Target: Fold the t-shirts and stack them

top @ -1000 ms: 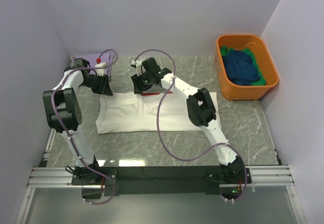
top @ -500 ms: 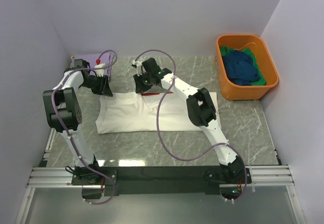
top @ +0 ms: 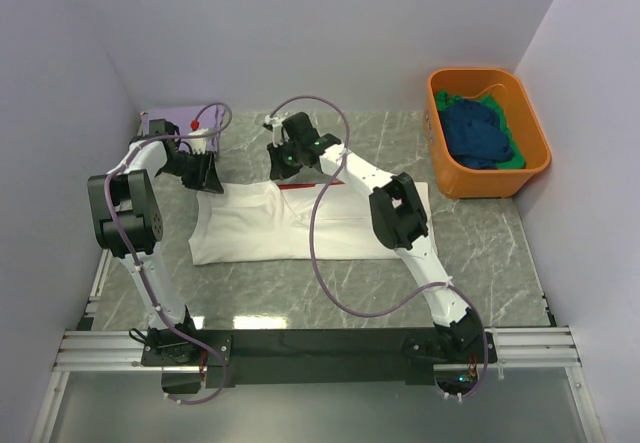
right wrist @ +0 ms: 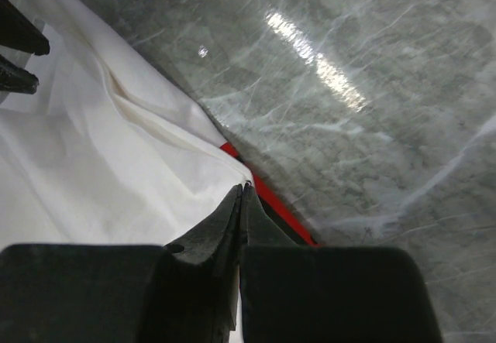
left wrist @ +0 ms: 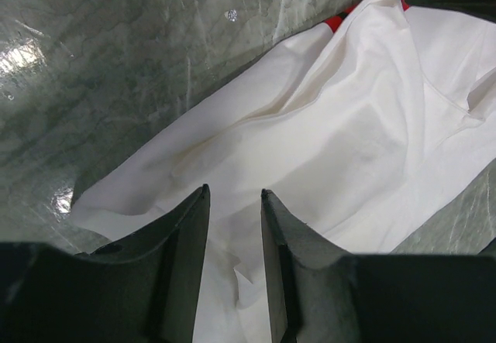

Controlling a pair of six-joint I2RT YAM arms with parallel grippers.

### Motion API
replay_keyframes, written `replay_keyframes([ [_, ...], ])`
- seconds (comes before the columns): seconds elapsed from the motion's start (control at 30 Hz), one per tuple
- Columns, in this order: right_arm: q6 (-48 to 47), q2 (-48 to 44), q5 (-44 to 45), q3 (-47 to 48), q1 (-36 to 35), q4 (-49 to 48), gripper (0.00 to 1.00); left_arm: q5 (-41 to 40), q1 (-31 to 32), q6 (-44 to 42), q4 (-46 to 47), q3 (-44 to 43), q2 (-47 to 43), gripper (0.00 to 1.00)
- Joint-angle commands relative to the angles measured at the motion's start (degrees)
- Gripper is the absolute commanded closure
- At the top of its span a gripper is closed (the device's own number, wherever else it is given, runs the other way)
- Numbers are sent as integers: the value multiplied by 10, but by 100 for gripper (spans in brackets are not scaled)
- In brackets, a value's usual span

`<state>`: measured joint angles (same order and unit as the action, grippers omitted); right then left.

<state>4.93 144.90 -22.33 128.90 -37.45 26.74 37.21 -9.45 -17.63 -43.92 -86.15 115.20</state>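
Spanning the enclosure, a grey marbled counter (top: 480, 253) carried all items. White t-shirt (top: 260, 233) lay spread left of centre. Orange tub (top: 540, 153) stood at the far right, holding a dark blue t-shirt (top: 480, 135) and a green t-shirt (top: 515, 160). Lavender t-shirt (top: 165, 123) lay in the far left corner. Left tool (left wrist: 234, 196) hung over the white t-shirt's left end, jaws parted. Right tool (right wrist: 242, 188) was pinched closed on its far edge, beside a red strip (right wrist: 271, 200).

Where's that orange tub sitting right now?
In the overhead view, the orange tub stands at the far right corner of the table, holding a dark blue shirt and a green shirt, right of the white shirt.
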Motion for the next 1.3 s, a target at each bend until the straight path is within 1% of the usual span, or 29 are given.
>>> replay_keyframes([
  [0.0, 20, -40, 0, -11, 20, -44, 100, 3, -3, 8, 9, -24, -7, 61],
  [0.13, 32, -52, -3, -23, 29, -63, 100, 2, -3, 13, 11, -31, -4, 62],
  [0.23, 31, -45, -25, -15, 31, -54, 100, 1, -3, 14, 11, -34, -1, 62],
  [0.27, 30, -45, -44, -15, 30, -53, 97, 1, -2, 13, 10, -35, -1, 62],
  [0.3, 32, -41, -50, -14, 30, -45, 82, 1, -3, 13, 9, -36, -1, 61],
  [0.37, 44, -39, -54, -21, 25, -47, 46, 0, -3, 13, 10, -35, -1, 62],
  [0.4, 46, -38, -54, -22, 23, -47, 43, -1, -3, 11, 10, -34, -1, 62],
  [0.53, 61, -27, -50, -22, 17, -51, 41, -3, -2, 10, 9, -29, -3, 61],
  [0.63, 74, -19, -47, -23, 12, -56, 42, -4, -3, 8, 11, -27, -5, 62],
  [0.73, 79, -12, -42, -25, 9, -57, 44, -6, -3, 10, 12, -25, -6, 61],
  [1.03, 88, -1, -12, -33, 9, -53, 45, -6, -2, 13, 13, -29, -1, 61],
  [1.07, 90, 5, -11, -27, 8, -51, 47, -6, -3, 14, 13, -30, 1, 62],
  [1.1, 90, 5, -10, -25, 9, -50, 51, -4, -3, 15, 12, -32, 3, 62],
  [1.13, 91, 6, -9, -25, 9, -51, 57, -2, -3, 15, 12, -33, 5, 61],
  [1.17, 92, 5, -8, -26, 8, -52, 65, -2, -2, 15, 11, -34, 6, 62],
  [1.23, 95, 6, -6, -25, 8, -52, 69, -2, -3, 18, 11, -37, 7, 62],
  [1.27, 94, 6, -6, -25, 9, -51, 69, -2, -3, 19, 9, -38, 9, 62],
])
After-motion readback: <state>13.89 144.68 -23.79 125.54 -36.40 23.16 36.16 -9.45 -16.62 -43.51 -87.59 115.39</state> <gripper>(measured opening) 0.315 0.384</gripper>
